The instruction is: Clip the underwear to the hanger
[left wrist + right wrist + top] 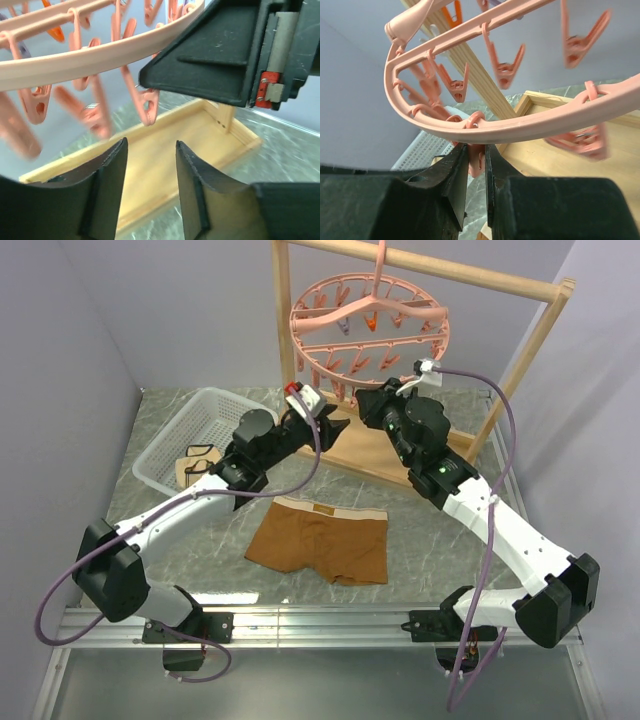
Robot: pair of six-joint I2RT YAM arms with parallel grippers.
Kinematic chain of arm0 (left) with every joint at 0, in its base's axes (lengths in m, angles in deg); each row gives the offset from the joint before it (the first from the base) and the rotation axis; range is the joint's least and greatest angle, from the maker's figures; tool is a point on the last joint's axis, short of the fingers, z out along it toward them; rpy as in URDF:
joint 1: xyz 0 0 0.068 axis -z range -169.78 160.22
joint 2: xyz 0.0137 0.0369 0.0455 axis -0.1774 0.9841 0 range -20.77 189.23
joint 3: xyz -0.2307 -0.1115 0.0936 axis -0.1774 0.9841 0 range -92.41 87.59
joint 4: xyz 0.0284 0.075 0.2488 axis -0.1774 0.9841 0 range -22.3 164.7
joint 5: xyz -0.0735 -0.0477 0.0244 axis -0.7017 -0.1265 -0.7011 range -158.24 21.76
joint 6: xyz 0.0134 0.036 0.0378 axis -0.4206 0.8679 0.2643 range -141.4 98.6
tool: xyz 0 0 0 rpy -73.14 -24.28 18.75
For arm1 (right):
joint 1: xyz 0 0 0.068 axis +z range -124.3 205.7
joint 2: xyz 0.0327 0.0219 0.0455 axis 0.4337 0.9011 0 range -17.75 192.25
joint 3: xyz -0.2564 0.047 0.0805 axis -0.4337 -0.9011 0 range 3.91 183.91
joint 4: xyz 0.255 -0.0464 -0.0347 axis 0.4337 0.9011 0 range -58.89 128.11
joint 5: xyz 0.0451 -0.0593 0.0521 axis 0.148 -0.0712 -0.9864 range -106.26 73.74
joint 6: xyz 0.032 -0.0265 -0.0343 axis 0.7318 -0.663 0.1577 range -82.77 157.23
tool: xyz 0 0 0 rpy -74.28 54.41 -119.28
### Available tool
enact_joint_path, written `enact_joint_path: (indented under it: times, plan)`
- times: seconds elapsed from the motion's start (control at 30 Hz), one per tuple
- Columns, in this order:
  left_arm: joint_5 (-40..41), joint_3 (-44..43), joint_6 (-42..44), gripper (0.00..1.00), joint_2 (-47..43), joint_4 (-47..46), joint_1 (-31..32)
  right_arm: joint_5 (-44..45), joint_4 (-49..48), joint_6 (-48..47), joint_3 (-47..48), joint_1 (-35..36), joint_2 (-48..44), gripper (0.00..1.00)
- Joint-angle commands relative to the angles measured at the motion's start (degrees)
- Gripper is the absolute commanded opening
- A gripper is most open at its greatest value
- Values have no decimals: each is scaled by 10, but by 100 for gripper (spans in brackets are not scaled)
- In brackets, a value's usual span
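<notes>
Pinching a pink plastic clip point(476, 164) under the round salmon-pink hanger point(520, 129), likely to open it, right gripper point(476, 154) clamps; left gripper point(151, 145) gapes empty, brown cloth underwear point(320, 540) unheld below.

Left tool point(151, 149) parted, right tool point(476, 149) pinched

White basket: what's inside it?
A small beige garment with dark trim lies at the near end of the white basket. The rest looks bare, but the left arm covers its near right corner, so that part is hidden.
</notes>
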Motion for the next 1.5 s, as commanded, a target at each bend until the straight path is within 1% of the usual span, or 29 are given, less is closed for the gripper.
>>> enact_joint_path:
  times: [0.0, 0.13, 0.23, 0.37, 0.43, 0.67, 0.93, 1.03, 1.13, 1.17, 1.23, 1.27, 1.3, 1.33, 1.37, 1.43, 1.47]
  plan:
    - [-84, -6, -66, 51, -15, 30, -28, -29, -45, -13, -14, -3, -17, 0]
    - [-150, -20, -104, 54, -1, 12, -46, -62, -66, -16, -28, -9, -17, 0]
    - [-170, -37, -129, 55, 14, 0, -52, -86, -82, -30, -36, -10, -17, 0]
    - [-218, -49, -169, 56, 28, -28, -62, -109, -108, -47, -47, -13, -20, 0]
    - [-223, -55, -178, 56, 35, -30, -66, -125, -118, -54, -53, -14, -20, 0]
    - [-221, -84, -193, 50, 56, -39, -70, -155, -132, -56, -65, -17, -24, 0]
    - [-225, -94, -183, 46, 70, -66, -71, -184, -143, -55, -76, -17, -33, 0]
    - [-220, -101, -179, 43, 76, -72, -70, -186, -141, -58, -79, -17, -34, 0]
    - [-227, -113, -173, 35, 83, -74, -70, -190, -143, -57, -82, -17, -36, 0]
    - [-232, -115, -172, 26, 84, -74, -70, -190, -145, -55, -83, -18, -36, 0]
    - [-235, -118, -170, 15, 89, -72, -70, -184, -144, -52, -82, -18, -35, 0]
    - [-237, -117, -170, 4, 89, -68, -70, -179, -142, -50, -80, -17, -36, 0]
    - [-238, -114, -170, 0, 88, -69, -71, -168, -140, -48, -77, -18, -35, 2]
    - [-237, -110, -168, 0, 87, -70, -70, -163, -127, -44, -73, -18, -36, 7]
    - [-236, -99, -166, 0, 85, -72, -69, -163, -118, -38, -68, -17, -37, 17]
    - [-224, -85, -153, 0, 77, -70, -68, -163, -100, -38, -62, -17, -43, 30]
    - [-218, -79, -147, 0, 74, -69, -67, -163, -102, -31, -67, -17, -49, 43]
